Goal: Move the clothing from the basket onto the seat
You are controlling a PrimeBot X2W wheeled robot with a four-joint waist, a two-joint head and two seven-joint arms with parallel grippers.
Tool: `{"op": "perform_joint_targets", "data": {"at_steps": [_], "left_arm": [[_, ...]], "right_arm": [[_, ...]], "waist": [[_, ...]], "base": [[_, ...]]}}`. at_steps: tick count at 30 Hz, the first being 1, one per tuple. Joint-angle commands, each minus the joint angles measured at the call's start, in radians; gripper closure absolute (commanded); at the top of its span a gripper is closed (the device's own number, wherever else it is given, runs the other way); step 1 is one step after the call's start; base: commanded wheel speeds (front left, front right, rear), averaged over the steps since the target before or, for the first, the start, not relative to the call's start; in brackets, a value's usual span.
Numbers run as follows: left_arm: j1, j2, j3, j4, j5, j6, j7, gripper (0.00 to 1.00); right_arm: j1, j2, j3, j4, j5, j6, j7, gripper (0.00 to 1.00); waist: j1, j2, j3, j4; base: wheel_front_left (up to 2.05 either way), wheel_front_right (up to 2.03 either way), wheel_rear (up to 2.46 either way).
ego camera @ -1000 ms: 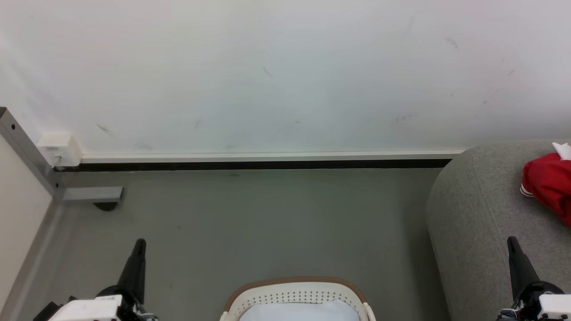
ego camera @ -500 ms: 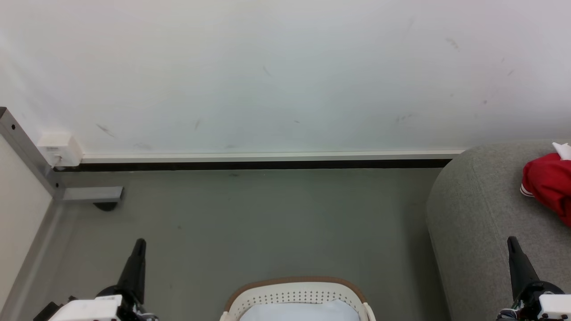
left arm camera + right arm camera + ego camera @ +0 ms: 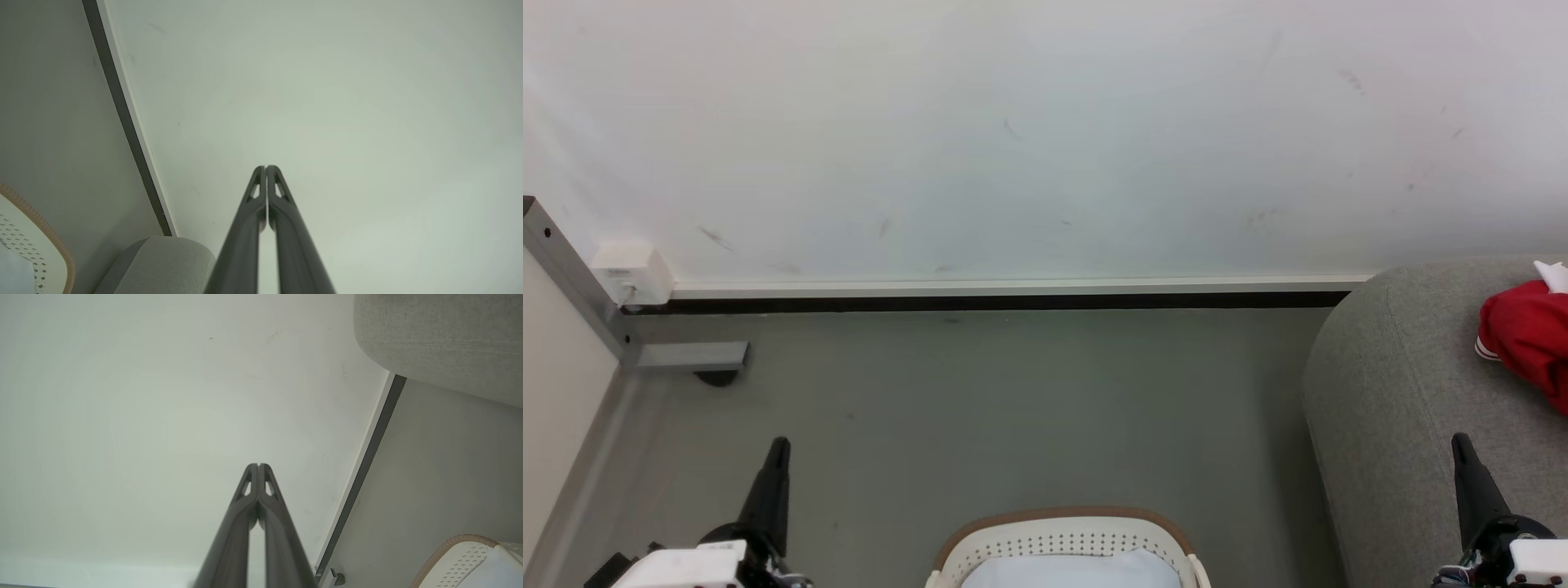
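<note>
The red clothing (image 3: 1531,335) with a white-striped cuff lies on the grey seat (image 3: 1388,392) at the right edge of the head view. The cream basket (image 3: 1062,539) with its brown rim stands on the floor at the bottom centre, holding a plain pale cloth (image 3: 1070,572). My left gripper (image 3: 778,447) is shut and empty at the lower left, well left of the basket. My right gripper (image 3: 1460,443) is shut and empty at the lower right, over the seat's front. Fingertips meet in both wrist views: left gripper (image 3: 265,167), right gripper (image 3: 258,465).
A white wall (image 3: 1045,139) with a dark baseboard (image 3: 980,302) runs behind the grey floor (image 3: 1013,408). A grey metal frame with a foot (image 3: 690,359) and a white box (image 3: 633,273) stand at the left. The basket rim (image 3: 45,232) and the seat's corner (image 3: 163,261) show in the left wrist view.
</note>
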Motion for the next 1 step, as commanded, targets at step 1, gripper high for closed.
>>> {"op": "perform_joint_targets", "data": {"at_steps": [1], "left_arm": [[-0.009, 0.007, 0.002, 0.000, -0.014, -0.006, 0.004, 1.00]], "right_arm": [[-0.012, 0.002, -0.004, 0.003, -0.008, -0.002, 0.002, 1.00]], "waist": [[0.0000, 0.0000, 0.000, 0.000]], "base": [[0.00, 0.00, 0.00]]}}
